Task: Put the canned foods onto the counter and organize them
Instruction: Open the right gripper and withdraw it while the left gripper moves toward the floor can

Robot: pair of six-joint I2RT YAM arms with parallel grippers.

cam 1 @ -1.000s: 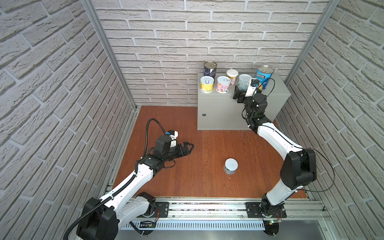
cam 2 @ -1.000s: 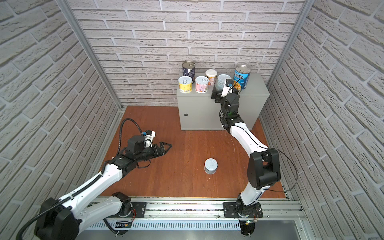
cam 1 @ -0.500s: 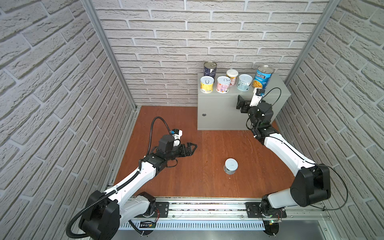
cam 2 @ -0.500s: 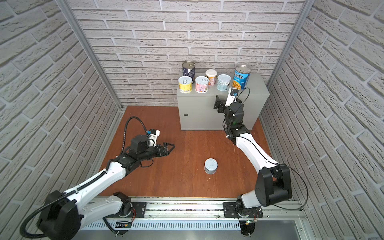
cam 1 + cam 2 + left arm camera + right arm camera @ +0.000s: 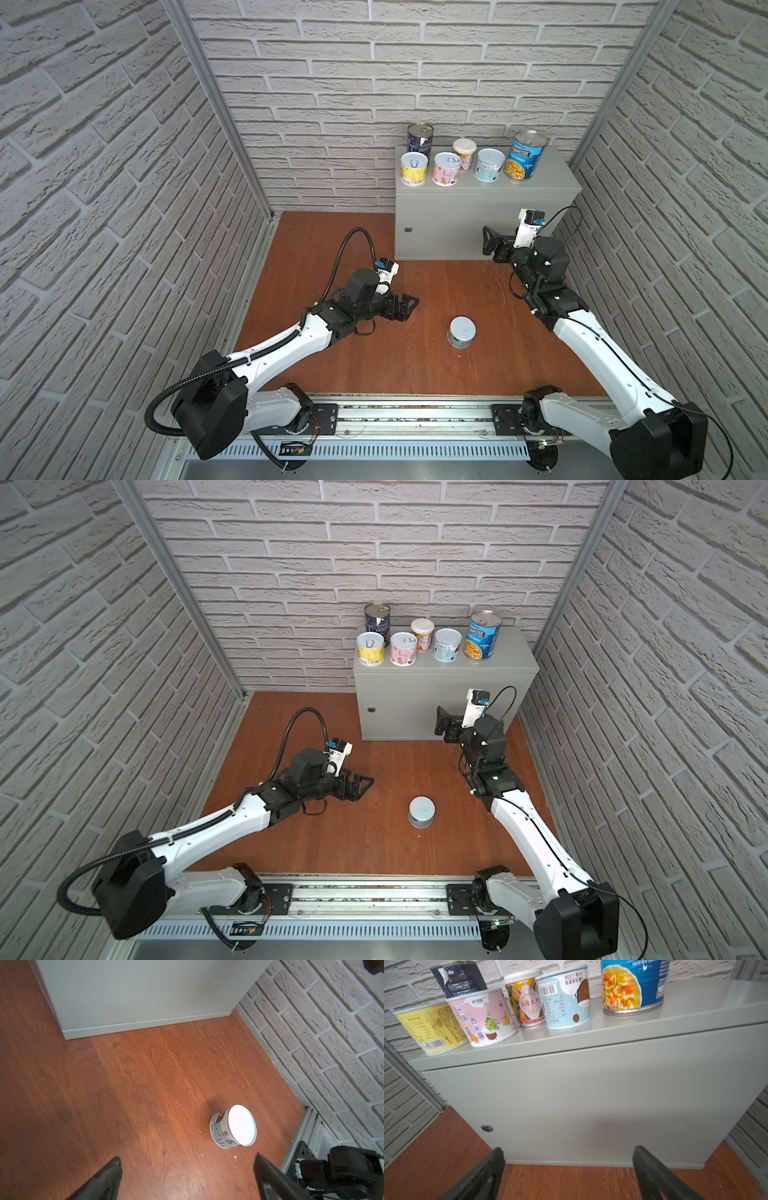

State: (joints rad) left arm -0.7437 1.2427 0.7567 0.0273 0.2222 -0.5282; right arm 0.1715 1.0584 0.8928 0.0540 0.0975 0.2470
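Observation:
Several canned foods stand on the counter (image 5: 552, 176): a dark navy can (image 5: 419, 139), a yellow one (image 5: 414, 169), pink (image 5: 446, 168), peach (image 5: 464, 154), pale teal (image 5: 490, 165) and a blue Progresso can (image 5: 525, 156). Another short pale teal can (image 5: 461, 332) stands alone on the wooden floor. My left gripper (image 5: 405, 306) hangs open low over the floor, left of that can (image 5: 233, 1126), with nothing between its fingers. In front of the counter's face (image 5: 591, 1095), below the top, my right gripper (image 5: 490, 245) is open and empty.
Brick-pattern walls close in on three sides. The counter stands in the back right corner, with a round lock (image 5: 408, 229) on its front. A metal rail (image 5: 395, 415) carries both arm bases along the front edge of the floor.
My right gripper has drawn back from the counter top and dropped in front of the cabinet's face. My left gripper has moved right across the floor towards the lone can.

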